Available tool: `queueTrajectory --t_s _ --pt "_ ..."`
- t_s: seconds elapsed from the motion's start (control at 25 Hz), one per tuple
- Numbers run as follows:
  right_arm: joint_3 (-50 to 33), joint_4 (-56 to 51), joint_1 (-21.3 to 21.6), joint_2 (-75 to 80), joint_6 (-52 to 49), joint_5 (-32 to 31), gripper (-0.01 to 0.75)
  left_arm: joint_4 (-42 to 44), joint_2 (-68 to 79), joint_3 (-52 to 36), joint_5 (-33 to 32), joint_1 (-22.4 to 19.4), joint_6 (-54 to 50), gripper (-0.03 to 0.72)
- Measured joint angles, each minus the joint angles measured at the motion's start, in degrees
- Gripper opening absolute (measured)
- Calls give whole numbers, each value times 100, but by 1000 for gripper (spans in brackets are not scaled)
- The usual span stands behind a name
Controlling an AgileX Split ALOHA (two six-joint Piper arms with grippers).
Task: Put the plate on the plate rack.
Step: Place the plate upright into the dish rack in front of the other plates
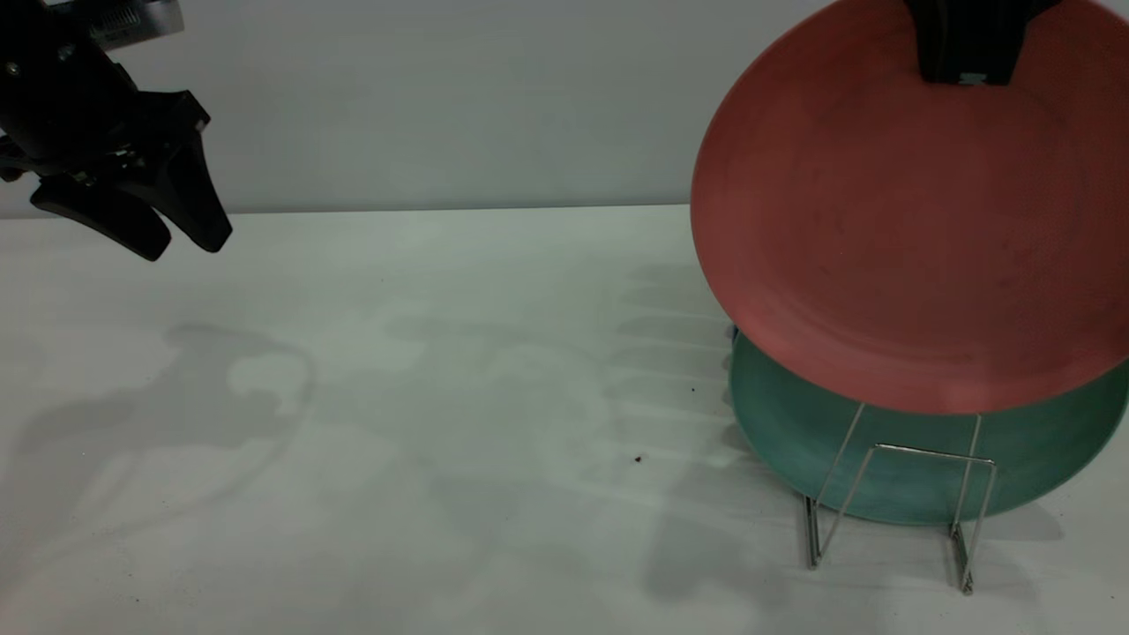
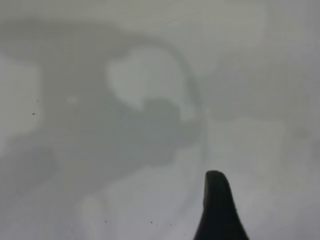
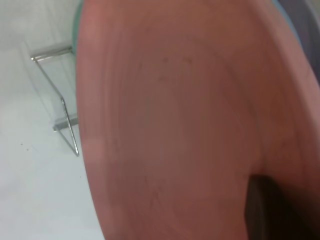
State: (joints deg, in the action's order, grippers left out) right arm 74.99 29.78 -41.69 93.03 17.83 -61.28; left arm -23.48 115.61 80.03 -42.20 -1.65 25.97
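The right gripper (image 1: 966, 53), cropped at the top edge, clamps the plate (image 1: 917, 220) upright above the plate rack (image 1: 895, 507), hiding the green plate's (image 1: 926, 467) upper part. The left gripper (image 1: 181, 234) hovers mostly open, empty.

Three plates, one pink (image 1: 917, 238), one green and one dark; one wire rack (image 1: 900, 507); two hands.

A round matte plate (image 1: 917, 229) is coloured salmon-pink, unpatterned. A second round plate (image 1: 1041, 459) is teal-green. The thin wire plate rack (image 1: 900, 494) is silver. Both the left hand (image 1: 190, 234) and right hand (image 1: 966, 53) are black. The plain tabletop (image 1: 397, 397) is white, crossed by grey shadows.
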Motion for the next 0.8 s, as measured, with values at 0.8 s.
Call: queueTrajectory --t_s 0.8 --pt "-679 307 0 -2 -410 495 75 -18 0 0 50 0 -2 526"
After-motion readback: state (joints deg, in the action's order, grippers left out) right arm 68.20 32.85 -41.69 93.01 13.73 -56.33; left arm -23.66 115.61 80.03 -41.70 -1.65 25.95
